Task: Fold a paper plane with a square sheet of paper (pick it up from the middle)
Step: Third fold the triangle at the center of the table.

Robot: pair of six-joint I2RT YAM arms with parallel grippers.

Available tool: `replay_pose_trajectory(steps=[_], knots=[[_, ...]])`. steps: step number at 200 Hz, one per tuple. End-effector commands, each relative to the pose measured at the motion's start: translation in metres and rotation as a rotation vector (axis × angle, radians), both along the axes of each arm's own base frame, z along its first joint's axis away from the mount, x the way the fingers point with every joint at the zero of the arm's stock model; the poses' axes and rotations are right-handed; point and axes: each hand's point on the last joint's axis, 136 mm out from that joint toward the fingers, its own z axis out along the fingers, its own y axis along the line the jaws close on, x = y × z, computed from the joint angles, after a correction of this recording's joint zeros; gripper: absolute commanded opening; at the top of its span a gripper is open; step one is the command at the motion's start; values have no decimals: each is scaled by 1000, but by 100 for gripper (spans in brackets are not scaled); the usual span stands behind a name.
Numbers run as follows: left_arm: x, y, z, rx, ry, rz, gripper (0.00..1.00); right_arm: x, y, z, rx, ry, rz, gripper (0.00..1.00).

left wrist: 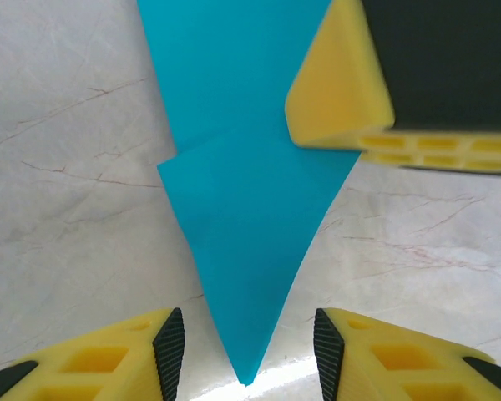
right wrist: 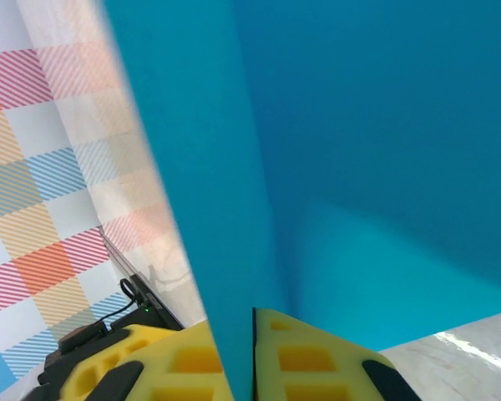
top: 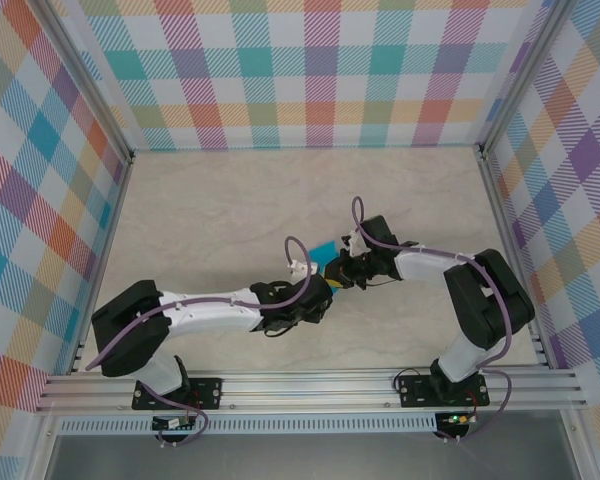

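paper plane (left wrist: 242, 225) tip between the parted left pincer (left wrist: 249, 347), right pincer (right wrist: 238, 361) clamped on its fold

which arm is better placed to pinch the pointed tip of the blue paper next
Left, probably. The left end effector is open, with one finger on either side of the tip of the paper plane. The right end effector is shut on the paper, busy holding it.
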Motion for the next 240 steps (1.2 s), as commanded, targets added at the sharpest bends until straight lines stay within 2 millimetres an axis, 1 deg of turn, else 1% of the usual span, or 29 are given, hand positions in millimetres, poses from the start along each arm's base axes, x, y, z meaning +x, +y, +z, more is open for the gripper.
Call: replay_pose_trajectory(steps=[1,30,59,73,106,126,154,188,200,220,240], knots=[[5,1,-3,123,-61,18,47,1,-1,10,-13,-14,-4,12],[8,-2,-10,228,-101,46,45,-1,-3,8,-30,-8,6,17],[10,-6,-7,280,-146,65,41,0,-3,8,-41,-15,18,22],[11,-6,-4,300,-168,77,38,1,-4,9,-50,-20,19,24],[9,-2,-9,314,-165,91,30,4,-3,12,-51,-26,24,24],[8,-1,-13,313,-155,96,28,5,-5,11,-61,-24,20,24],[5,-7,-19,294,-133,78,28,8,-7,8,-71,-17,13,21],[2,-14,-28,281,-103,52,35,11,-7,6,-66,-9,11,17],[2,-12,-30,280,-101,58,37,12,-6,6,-59,-7,13,16],[2,-12,-32,276,-102,60,38,14,-4,8,-51,-6,17,14],[0,-18,-33,266,-90,35,40,15,-4,8,-51,-5,15,13]])
